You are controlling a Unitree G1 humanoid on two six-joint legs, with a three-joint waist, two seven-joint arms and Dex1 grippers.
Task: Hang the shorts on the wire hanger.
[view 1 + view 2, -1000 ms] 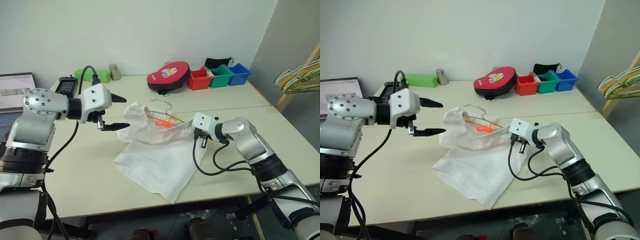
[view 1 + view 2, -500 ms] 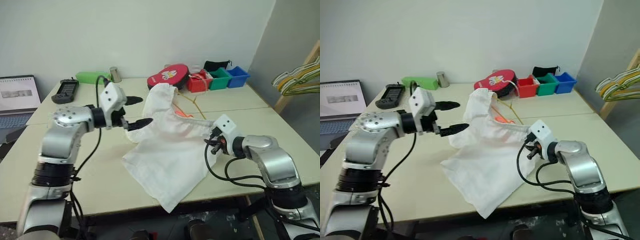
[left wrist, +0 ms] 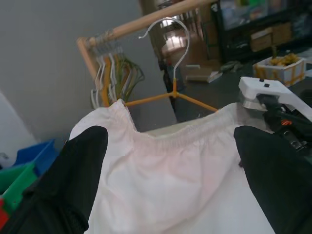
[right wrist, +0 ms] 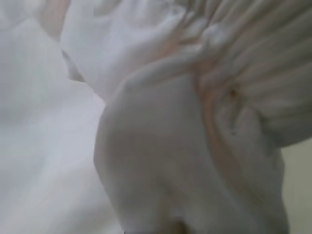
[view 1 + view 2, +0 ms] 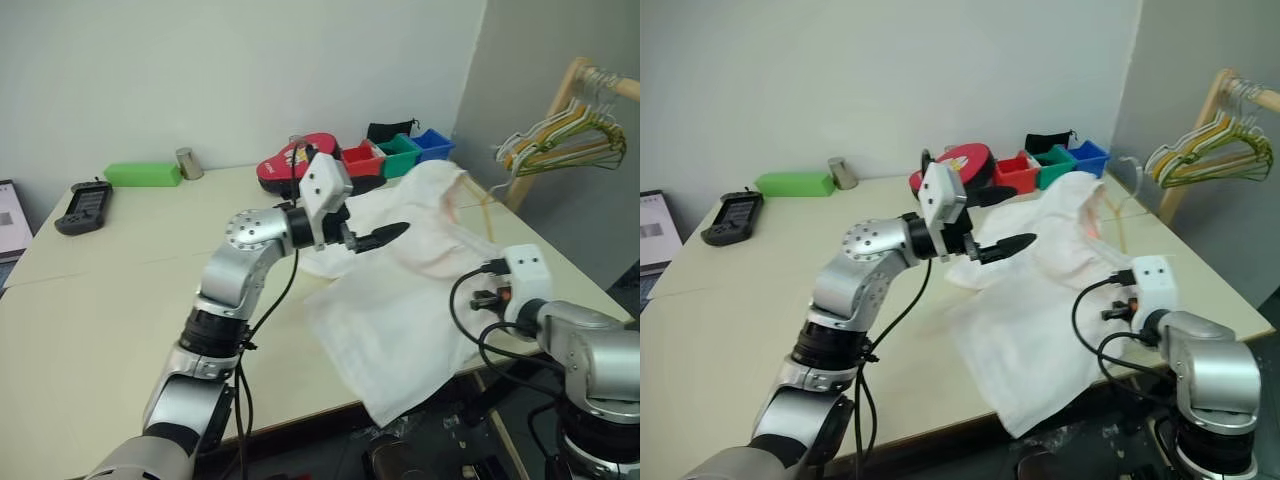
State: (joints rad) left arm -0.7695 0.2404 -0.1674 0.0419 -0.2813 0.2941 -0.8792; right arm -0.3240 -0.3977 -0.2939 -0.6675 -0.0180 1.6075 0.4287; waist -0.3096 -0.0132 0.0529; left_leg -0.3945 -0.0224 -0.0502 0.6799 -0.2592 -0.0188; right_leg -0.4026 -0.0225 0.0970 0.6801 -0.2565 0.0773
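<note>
The left gripper (image 3: 170, 161) has its jaws wide apart, holding nothing. The right gripper's jaws are closed on the shorts (image 5: 400, 310), which hang over the counter's (image 5: 120, 300) front edge with the wire hanger (image 3: 174, 92) inside.

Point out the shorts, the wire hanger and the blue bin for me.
shorts (image 5: 400, 320): left eye view, on the flat white fabric in the middle.
wire hanger (image 3: 174, 87): left wrist view, where the grey hook meets the orange wire.
blue bin (image 5: 434, 146): left eye view, on its front wall.
</note>
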